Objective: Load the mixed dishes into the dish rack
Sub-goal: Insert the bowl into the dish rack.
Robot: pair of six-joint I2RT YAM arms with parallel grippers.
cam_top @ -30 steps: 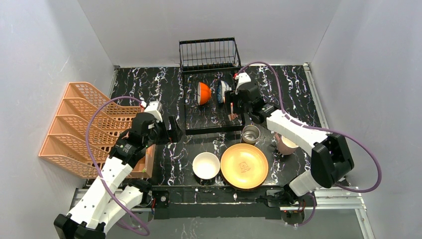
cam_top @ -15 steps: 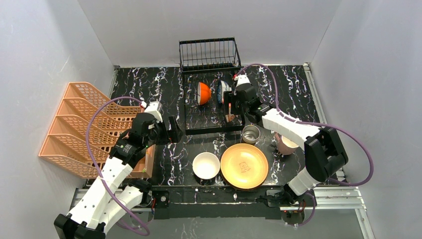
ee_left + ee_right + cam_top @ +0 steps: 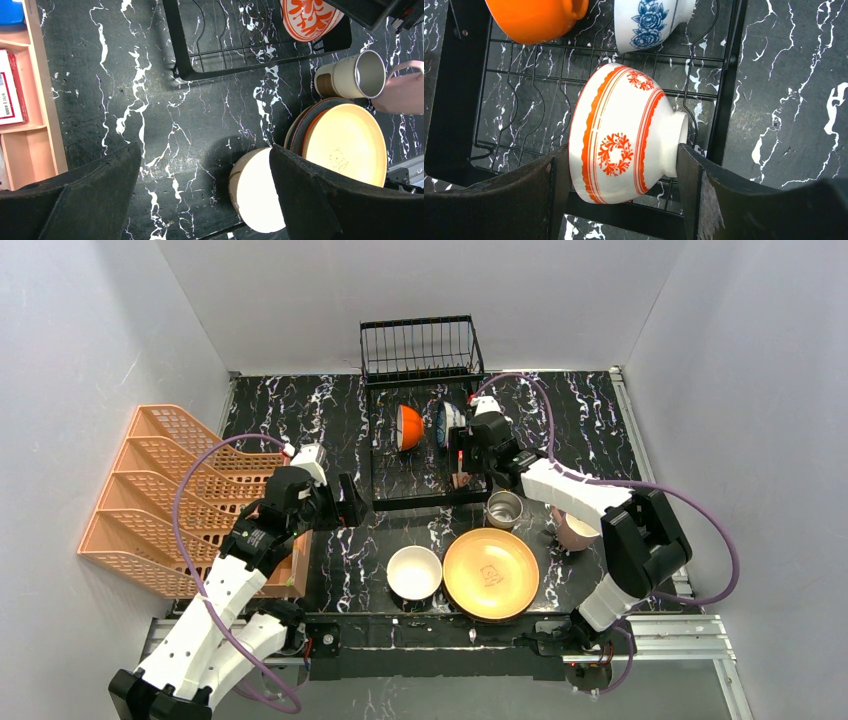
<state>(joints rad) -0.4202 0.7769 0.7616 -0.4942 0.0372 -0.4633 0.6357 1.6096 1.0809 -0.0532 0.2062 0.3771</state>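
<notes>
My right gripper is shut on the red floral bowl. One finger presses its rim and the other its foot, and the bowl is held on its side over the lower wire tray of the black dish rack. An orange bowl and a blue-patterned bowl stand on edge in the rack behind it. My left gripper hangs open and empty over the table left of the rack.
Near the front edge sit a white bowl and a yellow plate on top of darker plates. A steel cup and a pink mug are beside them. An orange lattice rack fills the left side.
The right gripper has moved down a little with the red floral bowl, over the rack's tray. The left arm has not moved.
</notes>
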